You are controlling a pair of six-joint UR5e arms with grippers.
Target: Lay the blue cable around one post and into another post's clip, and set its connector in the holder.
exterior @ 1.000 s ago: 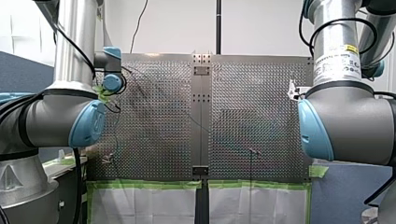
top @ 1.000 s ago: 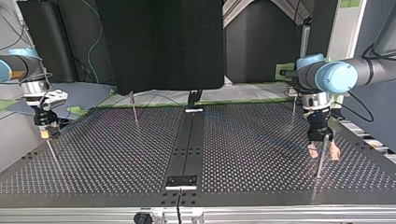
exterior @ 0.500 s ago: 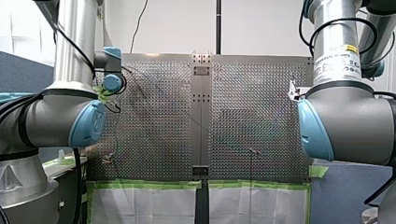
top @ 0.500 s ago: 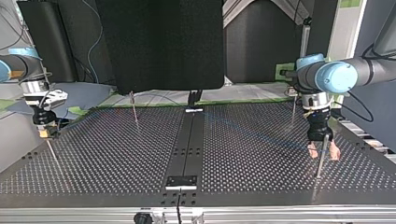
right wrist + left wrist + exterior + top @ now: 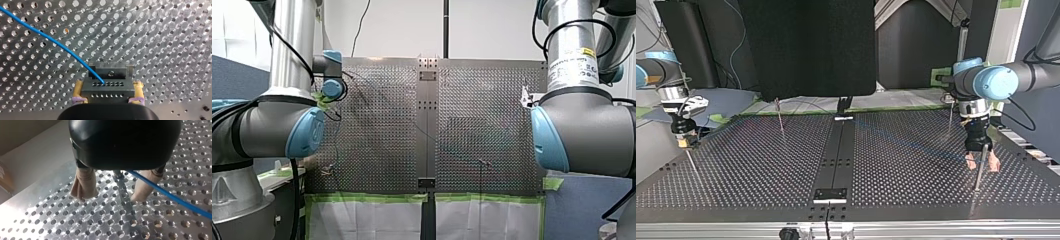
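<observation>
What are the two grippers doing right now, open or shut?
Left gripper: open, with a post standing between its pads.
Right gripper: shut on the connector.

White wall (image 5: 402, 30), black panel (image 5: 806, 45), green tape (image 5: 367, 198) edging white sheets (image 5: 362, 220)
</observation>
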